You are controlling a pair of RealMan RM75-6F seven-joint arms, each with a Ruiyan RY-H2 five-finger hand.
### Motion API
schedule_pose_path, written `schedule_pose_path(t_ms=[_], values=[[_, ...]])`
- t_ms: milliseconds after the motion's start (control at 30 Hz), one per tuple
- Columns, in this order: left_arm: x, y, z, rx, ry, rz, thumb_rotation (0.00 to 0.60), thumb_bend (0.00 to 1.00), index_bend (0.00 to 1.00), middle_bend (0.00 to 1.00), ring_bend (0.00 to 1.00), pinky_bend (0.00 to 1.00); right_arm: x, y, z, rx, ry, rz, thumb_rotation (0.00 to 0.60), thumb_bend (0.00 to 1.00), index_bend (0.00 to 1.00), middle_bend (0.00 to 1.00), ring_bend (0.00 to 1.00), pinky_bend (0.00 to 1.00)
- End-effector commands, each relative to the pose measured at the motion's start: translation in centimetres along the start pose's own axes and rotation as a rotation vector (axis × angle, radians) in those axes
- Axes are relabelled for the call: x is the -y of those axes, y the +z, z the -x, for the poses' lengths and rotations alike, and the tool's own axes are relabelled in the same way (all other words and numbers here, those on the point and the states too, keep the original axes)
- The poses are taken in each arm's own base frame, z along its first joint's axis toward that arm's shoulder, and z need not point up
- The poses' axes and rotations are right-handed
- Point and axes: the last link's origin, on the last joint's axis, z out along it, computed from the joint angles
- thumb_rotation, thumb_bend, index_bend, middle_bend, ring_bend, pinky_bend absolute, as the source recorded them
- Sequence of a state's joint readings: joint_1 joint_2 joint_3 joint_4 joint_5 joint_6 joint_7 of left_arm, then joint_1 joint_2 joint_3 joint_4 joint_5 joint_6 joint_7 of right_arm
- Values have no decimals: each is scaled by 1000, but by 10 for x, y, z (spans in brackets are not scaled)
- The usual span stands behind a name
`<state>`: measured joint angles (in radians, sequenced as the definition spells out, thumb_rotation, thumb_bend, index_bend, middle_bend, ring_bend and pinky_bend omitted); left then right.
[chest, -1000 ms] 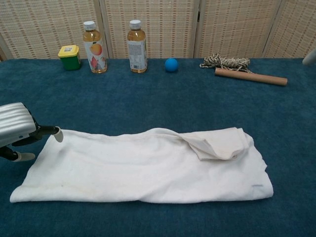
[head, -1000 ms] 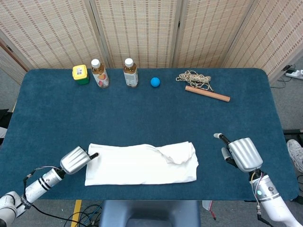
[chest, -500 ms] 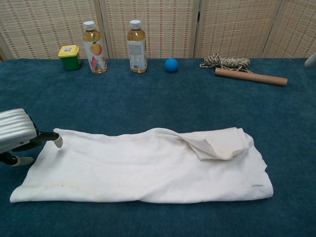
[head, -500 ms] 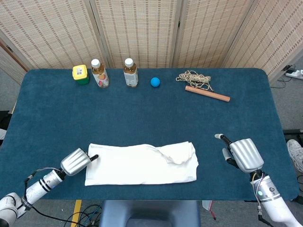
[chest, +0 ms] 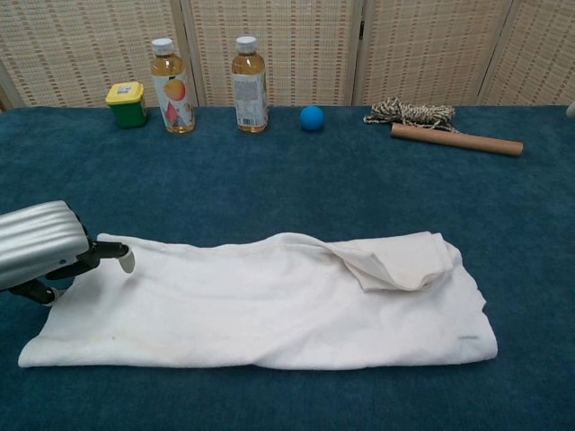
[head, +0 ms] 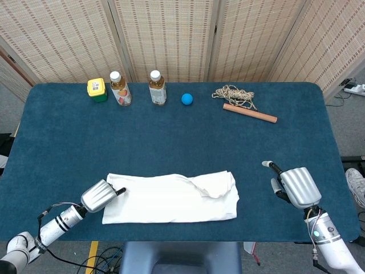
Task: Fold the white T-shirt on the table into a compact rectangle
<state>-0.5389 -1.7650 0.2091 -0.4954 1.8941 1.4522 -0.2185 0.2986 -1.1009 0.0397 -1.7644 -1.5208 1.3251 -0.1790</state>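
Note:
The white T-shirt (head: 171,200) lies near the table's front edge as a long folded strip, with a loose flap bunched on its right end (chest: 400,260). My left hand (head: 101,196) is at the strip's left end. In the chest view the left hand (chest: 40,256) has a fingertip (chest: 126,262) reaching over the cloth's left edge, and no cloth shows pinched in it. My right hand (head: 293,187) hovers well to the right of the shirt, apart from it, fingers spread and holding nothing.
Along the blue table's (head: 199,142) far edge stand a yellow-lidded green jar (head: 97,89), two bottles (head: 120,88) (head: 157,87), a blue ball (head: 187,99), a coil of rope (head: 234,94) and a wooden stick (head: 250,113).
My left hand has slid right and nearer, and its fingertip now lies over the shirt's left edge. The right hand has drifted slightly right. The shirt has not moved.

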Motion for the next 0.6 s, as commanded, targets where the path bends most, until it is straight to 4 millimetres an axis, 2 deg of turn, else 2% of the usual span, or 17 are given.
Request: schedule_pose_path(t_ms=[33, 200, 600], values=[[0, 1, -1, -6, -18, 1, 600, 213, 446, 907, 872, 1000, 0, 0, 0, -2, 0, 1, 600, 576, 229, 961, 945, 960], [0, 0, -1, 0, -61, -6, 600, 214, 549, 907, 872, 1000, 0, -1, 0, -7, 5, 0, 600, 576, 229, 961, 946, 960], [-7, 4, 0, 3, -147, -20, 600, 341, 609, 914, 873, 1000, -3, -1, 0, -13, 10, 2, 600, 576, 229, 962, 945, 960]])
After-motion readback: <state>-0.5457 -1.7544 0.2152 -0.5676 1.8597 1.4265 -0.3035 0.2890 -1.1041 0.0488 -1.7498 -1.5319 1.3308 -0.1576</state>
